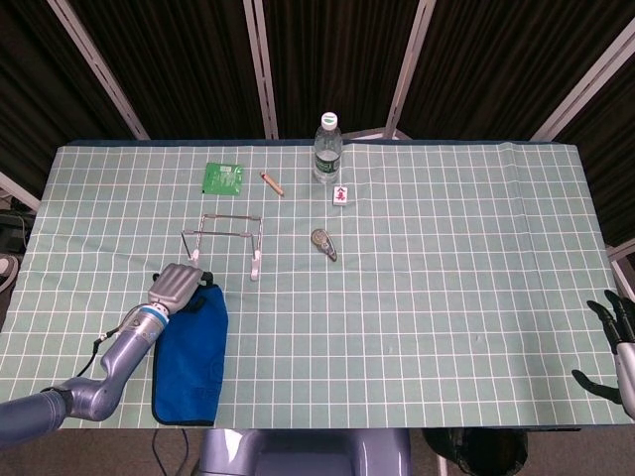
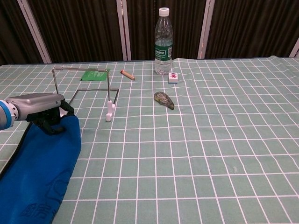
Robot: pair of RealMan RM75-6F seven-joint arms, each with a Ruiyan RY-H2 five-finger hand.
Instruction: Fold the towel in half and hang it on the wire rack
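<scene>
The far end of the blue towel (image 1: 190, 343) is gripped by the left hand (image 1: 174, 288), its fingers curled down into the cloth, as is seen best in the chest view (image 2: 41, 108). The towel is laid out long and narrow, its long axis running from the hand toward the near table edge, away from the wire rack (image 1: 226, 238). It is seen folded, dark blue, with a faint printed mark on its surface and a darker border along its edges. The wire rack stands just beyond the hand, apart from the towel. The right hand (image 1: 613, 342) is held off the table's right edge, well apart from the rack, fingers spread and holding nothing. Beyond the rack a water bottle (image 1: 327, 149) stands upright, capped; its contents cannot be told.
</scene>
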